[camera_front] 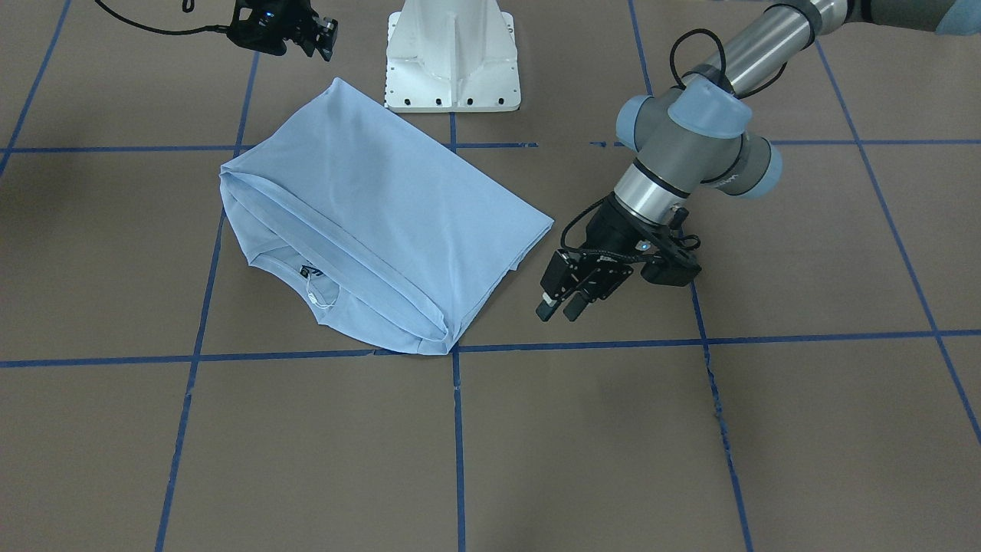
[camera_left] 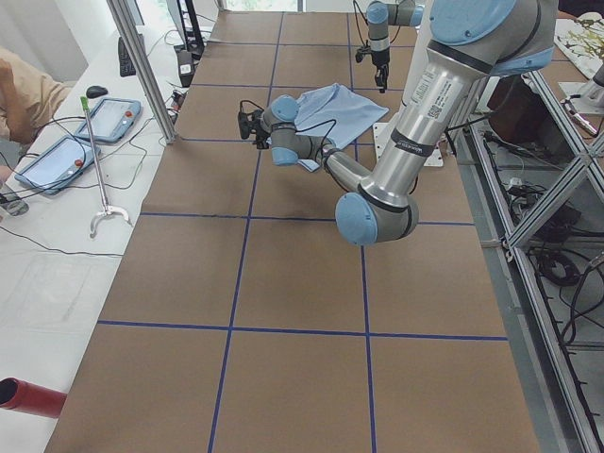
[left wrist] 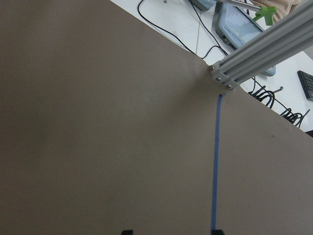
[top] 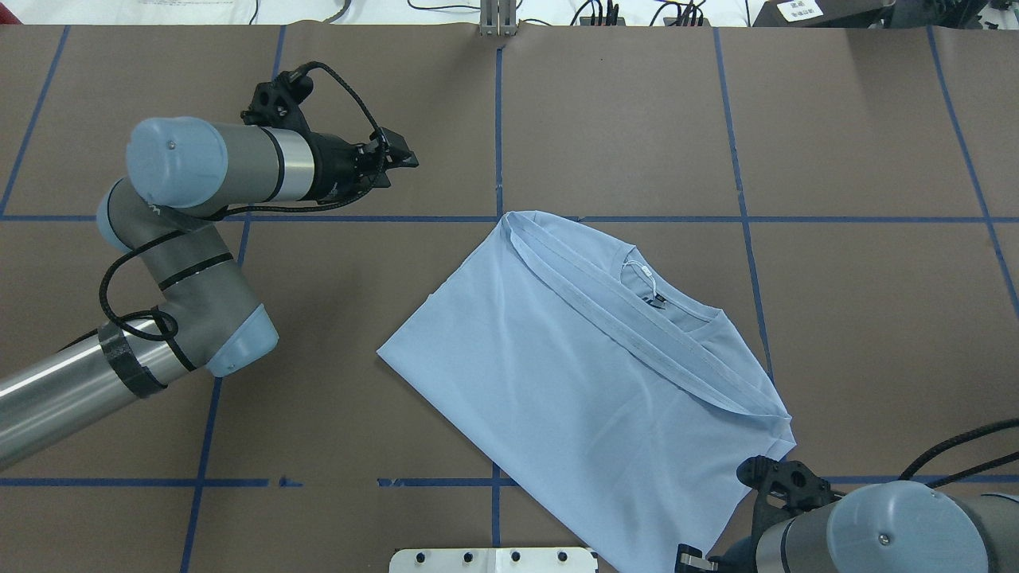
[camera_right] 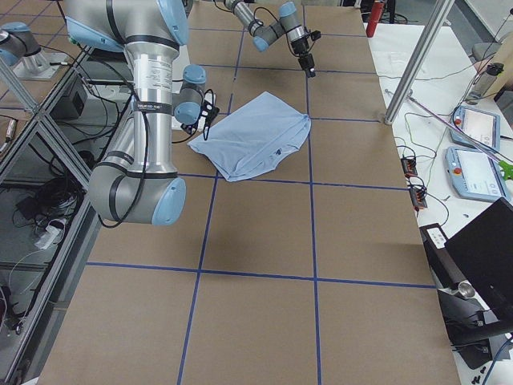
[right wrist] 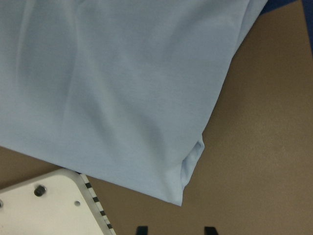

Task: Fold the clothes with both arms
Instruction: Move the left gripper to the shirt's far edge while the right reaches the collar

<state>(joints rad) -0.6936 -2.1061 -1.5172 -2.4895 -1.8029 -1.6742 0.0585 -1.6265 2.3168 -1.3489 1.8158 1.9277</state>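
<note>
The light blue T-shirt [camera_front: 368, 207] [top: 581, 382] lies folded on the brown table, hem band doubled over the collar. Its dark neck label [top: 657, 300] and white tag string [camera_front: 316, 295] show at the neckline. My left gripper [camera_front: 559, 309] [top: 404, 157] hovers open just off the shirt's side corner, holding nothing; its wrist view shows bare table and the desk beyond it. My right gripper [camera_front: 323, 37] is open above the shirt's corner [right wrist: 188, 169] nearest the pedestal, not touching it. The chest print is hidden.
The white pedestal base [camera_front: 452, 61] [right wrist: 49, 205] stands right beside the shirt's near edge. Blue tape lines [camera_front: 457, 429] grid the table. An aluminium post [left wrist: 259, 44] rises at the far edge. Tablets [camera_left: 111, 118] and a person's arm [camera_left: 19, 90] are off the table.
</note>
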